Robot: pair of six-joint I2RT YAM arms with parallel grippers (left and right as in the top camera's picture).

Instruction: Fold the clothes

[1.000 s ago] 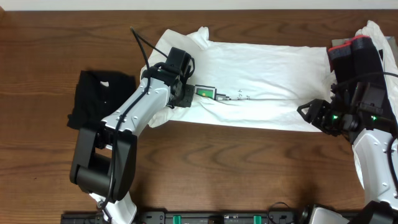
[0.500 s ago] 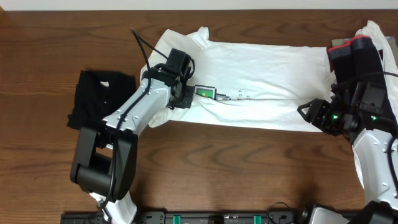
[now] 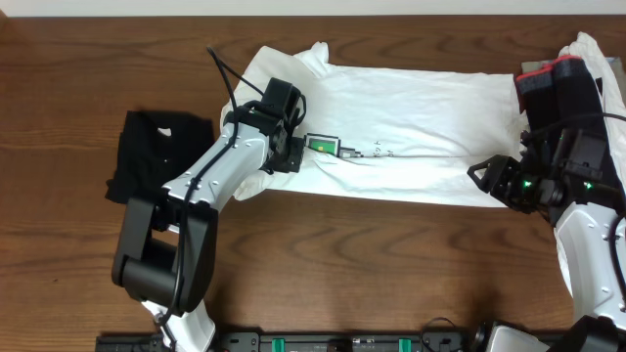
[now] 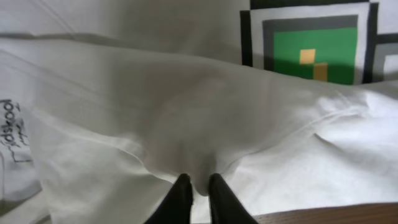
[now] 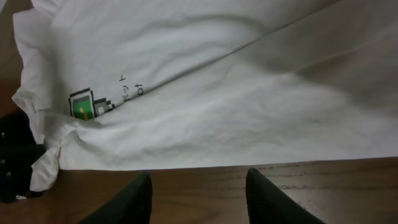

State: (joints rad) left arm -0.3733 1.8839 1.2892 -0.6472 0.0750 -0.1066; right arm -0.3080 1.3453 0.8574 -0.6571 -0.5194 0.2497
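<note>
A white T-shirt (image 3: pixel 411 122) lies folded lengthwise across the table, its green-and-black pixel print (image 3: pixel 324 145) and small text showing near the left end. My left gripper (image 3: pixel 290 152) sits on its left end, shut on a pinch of the white fabric (image 4: pixel 198 180) just below the print (image 4: pixel 311 43). My right gripper (image 3: pixel 481 174) hovers open and empty over bare wood at the shirt's front right edge; in the right wrist view its fingers (image 5: pixel 140 196) frame the table below the shirt's hem (image 5: pixel 236 118).
A black garment (image 3: pixel 156 152) lies crumpled on the left of the table. More white cloth (image 3: pixel 592 54) and a red-and-black object (image 3: pixel 548 78) sit at the far right. The table's front strip (image 3: pixel 352 254) is bare wood.
</note>
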